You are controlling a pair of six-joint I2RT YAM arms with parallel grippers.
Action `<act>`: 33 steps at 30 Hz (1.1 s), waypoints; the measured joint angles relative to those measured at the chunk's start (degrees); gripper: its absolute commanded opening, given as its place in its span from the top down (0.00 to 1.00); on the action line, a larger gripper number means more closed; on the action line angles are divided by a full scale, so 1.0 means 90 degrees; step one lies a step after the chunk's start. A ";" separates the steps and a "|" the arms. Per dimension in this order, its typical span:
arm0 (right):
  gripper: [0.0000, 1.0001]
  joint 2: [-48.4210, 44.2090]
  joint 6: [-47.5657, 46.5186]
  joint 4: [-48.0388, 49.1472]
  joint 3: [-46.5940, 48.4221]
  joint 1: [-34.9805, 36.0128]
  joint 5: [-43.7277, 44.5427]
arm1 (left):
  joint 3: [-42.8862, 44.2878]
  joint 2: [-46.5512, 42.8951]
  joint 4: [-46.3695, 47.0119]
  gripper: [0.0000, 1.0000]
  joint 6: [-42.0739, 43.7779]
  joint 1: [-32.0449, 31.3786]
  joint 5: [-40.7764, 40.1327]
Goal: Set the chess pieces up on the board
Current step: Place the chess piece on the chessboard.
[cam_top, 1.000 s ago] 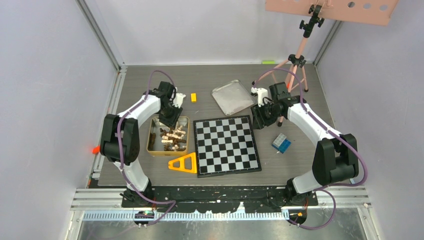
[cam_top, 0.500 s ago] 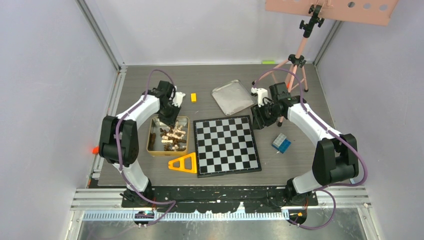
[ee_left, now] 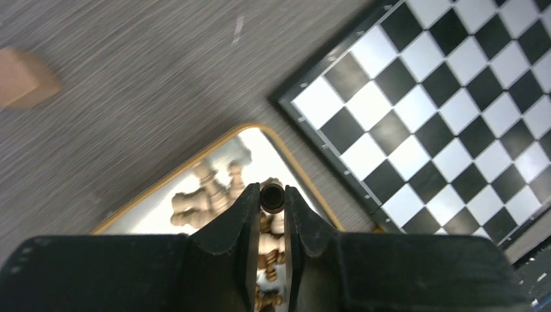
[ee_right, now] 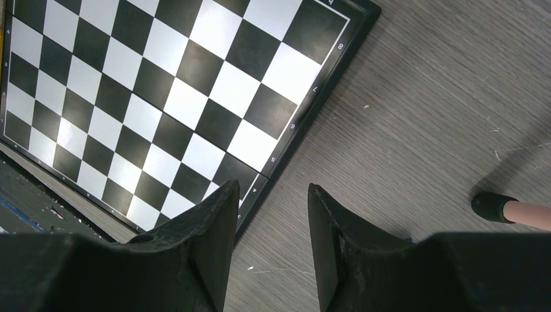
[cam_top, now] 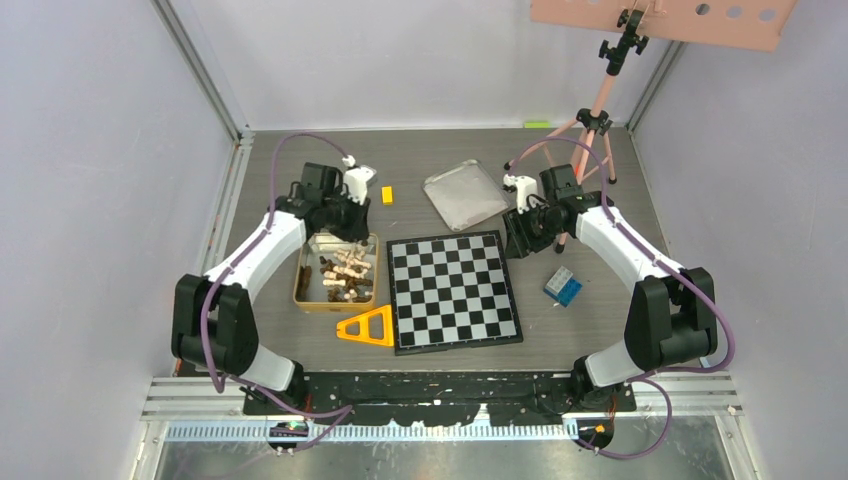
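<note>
My left gripper (cam_top: 345, 222) hangs over the far end of the gold tin (cam_top: 304, 296), shut on a small dark chess piece (ee_left: 271, 197) pinched at the fingertips. Below it, pale and dark chess pieces (ee_left: 208, 195) lie heaped in the tin (ee_left: 299, 175). The black and white board (cam_top: 453, 290) lies flat to the right of the tin with no pieces on it. My right gripper (ee_right: 273, 188) is open and holds nothing, low over the table just off the board's (ee_right: 162, 91) far right corner.
A silver tin lid (cam_top: 463, 195) and a yellow block (cam_top: 387, 194) lie behind the board. An orange triangle (cam_top: 367, 328) sits at the board's near left. A blue cube (cam_top: 563, 286) and tripod legs (cam_top: 590, 150) stand right.
My left gripper has shut on a dark piece and risen from the tin, the elbow swinging outward to the left. The right arm has not moved.
</note>
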 measured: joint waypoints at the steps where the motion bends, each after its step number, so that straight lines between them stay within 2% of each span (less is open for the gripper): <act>1: 0.51 0.0000 0.0000 0.0000 0.0000 -0.0005 0.0002 | -0.0124 -0.0015 0.0226 1.00 -0.0041 -0.0061 0.0160; 5: 0.51 0.0000 -0.0002 0.0000 0.0000 -0.0034 0.0002 | -0.0646 -0.0002 0.1175 1.00 -0.0124 -0.0478 0.0597; 11: 0.51 0.0002 -0.0002 0.0000 0.0000 -0.0070 0.0005 | -0.1134 0.0355 0.2407 1.00 -0.0141 -0.1146 0.0736; 17: 0.51 0.0002 -0.0005 0.0002 -0.0015 -0.0097 0.0002 | -0.1377 0.0629 0.3330 1.00 -0.0070 -0.1302 0.0680; 26: 0.51 0.0015 -0.0005 0.0000 -0.0051 -0.0131 0.0002 | -0.1389 0.0775 0.3903 1.00 0.0158 -0.1302 0.0442; 33: 0.51 0.0061 -0.0010 0.0000 -0.0053 -0.0141 0.0002 | -0.1384 0.0821 0.3713 0.98 0.0253 -0.1302 0.0318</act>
